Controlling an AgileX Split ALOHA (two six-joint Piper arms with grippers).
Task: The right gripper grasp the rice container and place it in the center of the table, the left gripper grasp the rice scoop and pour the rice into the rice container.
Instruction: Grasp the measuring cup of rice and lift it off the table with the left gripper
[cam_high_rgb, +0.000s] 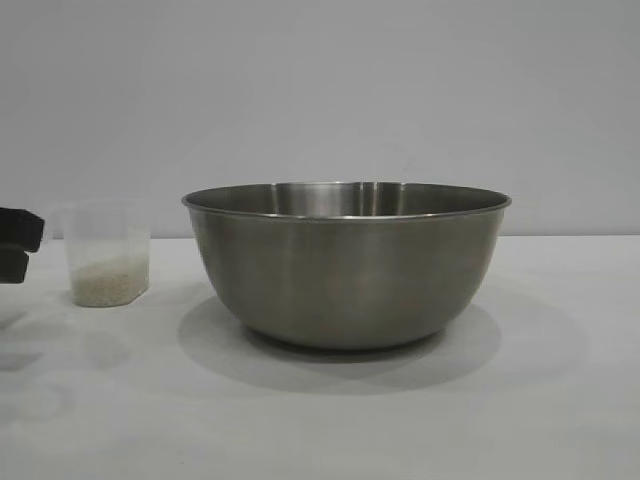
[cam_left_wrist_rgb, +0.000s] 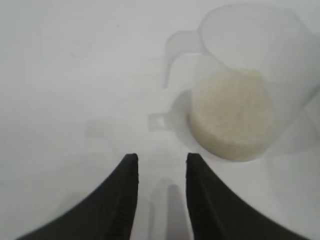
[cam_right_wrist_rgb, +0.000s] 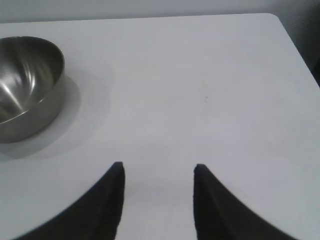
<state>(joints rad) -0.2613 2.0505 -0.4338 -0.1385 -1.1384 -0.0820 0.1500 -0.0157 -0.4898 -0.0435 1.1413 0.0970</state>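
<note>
The rice container (cam_high_rgb: 345, 265), a large steel bowl, stands on the white table (cam_high_rgb: 560, 400) near its middle; the right wrist view shows it (cam_right_wrist_rgb: 27, 87) well off to one side. Left of it stands the rice scoop (cam_high_rgb: 107, 252), a clear plastic cup with a shallow layer of rice (cam_high_rgb: 108, 280). In the left wrist view the scoop (cam_left_wrist_rgb: 245, 85) has its handle (cam_left_wrist_rgb: 175, 52) turned to the left. My left gripper (cam_left_wrist_rgb: 161, 160) is open just short of the scoop, with nothing between its fingers; it shows at the exterior view's left edge (cam_high_rgb: 18, 245). My right gripper (cam_right_wrist_rgb: 158, 169) is open over bare table.
The table's rounded far corner (cam_right_wrist_rgb: 272, 17) and its edge show in the right wrist view. A plain grey wall (cam_high_rgb: 320, 90) stands behind the table.
</note>
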